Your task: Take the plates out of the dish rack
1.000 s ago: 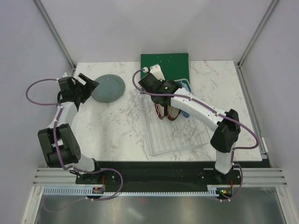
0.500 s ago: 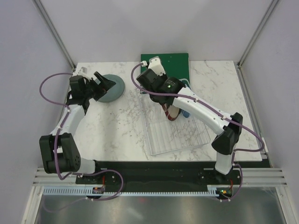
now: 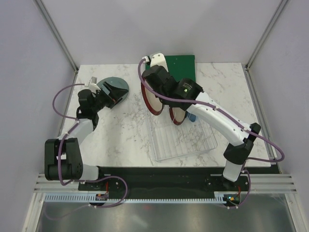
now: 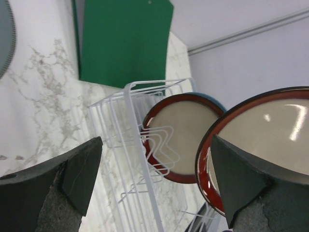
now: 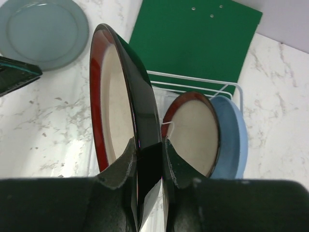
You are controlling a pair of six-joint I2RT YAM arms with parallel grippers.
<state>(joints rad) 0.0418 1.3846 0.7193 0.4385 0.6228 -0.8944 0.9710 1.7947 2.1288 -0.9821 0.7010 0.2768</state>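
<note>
Unloading of the second of four plates is judged to be in hand. A red-brown plate [image 5: 113, 92] is pinched by its rim, on edge, in the right gripper [image 5: 148, 145] and held raised at the left edge of the dish rack [image 3: 181, 140]. The grey-green plate [image 5: 43, 31] lies flat on the marble table [image 3: 125, 130], with the left gripper [image 3: 112, 93] spread wide and empty over its near side. The other red-brown plate [image 5: 193, 133] and the light blue plate [image 5: 234, 135] stand in the rack. Next, the held plate would probably need to be carried leftward, tilted flat and released gently.
</note>
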